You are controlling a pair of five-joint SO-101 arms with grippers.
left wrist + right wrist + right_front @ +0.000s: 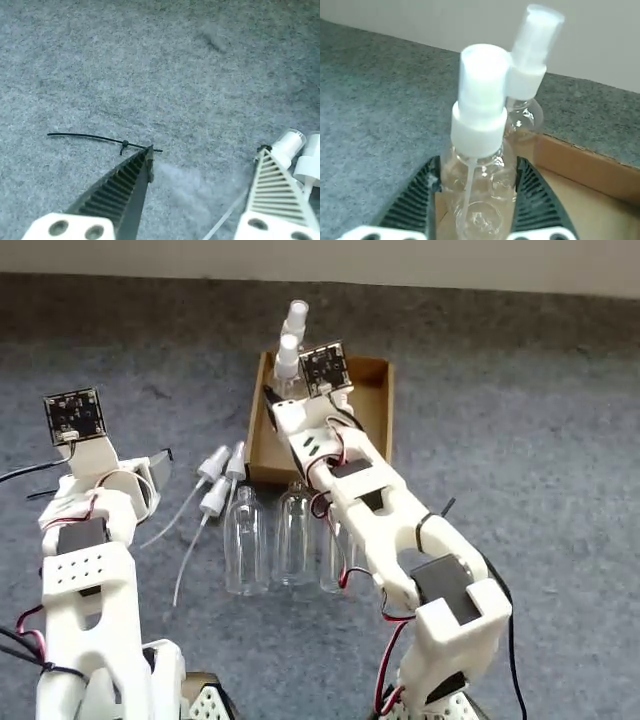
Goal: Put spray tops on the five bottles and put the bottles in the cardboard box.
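From above, the right gripper (285, 392) is clamped on a capped bottle (288, 358) at the far left corner of the cardboard box (389, 410), a second capped bottle (297, 312) just beyond; three open bottles (293, 535) wait nearer, spray tops (215, 468) to their left; at its own wrist, the left gripper (206, 150) gapes empty over carpet (150, 65); close up, the right jaws grip below the bottle's shoulder; best lowered upright, clear of its neighbour, before releasing.

The left arm is folded at near left, the left gripper (206, 149) pointing down, jaws wide apart. The right arm stretches far, the right gripper (477, 172) clamped on a bottle (479, 125).
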